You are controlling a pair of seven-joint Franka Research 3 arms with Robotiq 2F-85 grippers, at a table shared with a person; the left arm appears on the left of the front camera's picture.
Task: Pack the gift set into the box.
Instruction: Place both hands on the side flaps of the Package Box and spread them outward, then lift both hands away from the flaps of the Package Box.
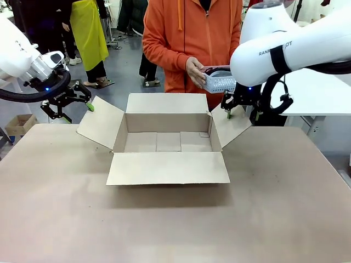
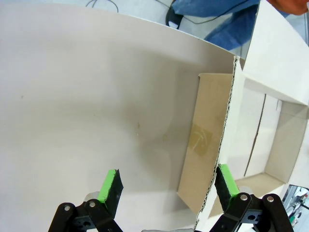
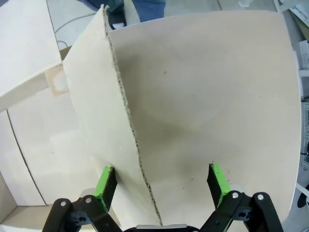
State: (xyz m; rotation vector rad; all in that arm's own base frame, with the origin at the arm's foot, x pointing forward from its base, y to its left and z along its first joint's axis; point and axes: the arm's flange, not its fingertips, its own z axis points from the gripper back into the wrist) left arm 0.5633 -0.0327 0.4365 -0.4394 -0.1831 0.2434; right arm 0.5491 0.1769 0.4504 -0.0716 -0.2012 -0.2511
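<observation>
The brown cardboard box (image 1: pixel 167 167) stands open mid-table with all four flaps spread and its inside bare. Behind it a person in orange holds the light grey perforated basket (image 1: pixel 221 83) of the gift set above the far right corner; its contents partly show over the rim. My left gripper (image 1: pixel 78 112) hovers open at the outer edge of the left flap (image 2: pixel 203 145), whose corrugated edge runs between the left gripper's (image 2: pixel 169 186) green pads without touching them. My right gripper (image 1: pixel 243 115) is open at the right flap (image 3: pixel 96 106), and that flap's edge lies between the right gripper's (image 3: pixel 161 181) pads.
The tan table (image 1: pixel 274 208) stretches bare in front of and beside the box. A white table (image 1: pixel 318 93) stands at the far right. A small carton (image 1: pixel 19 124) sits on the floor at the far left, with other people standing beyond.
</observation>
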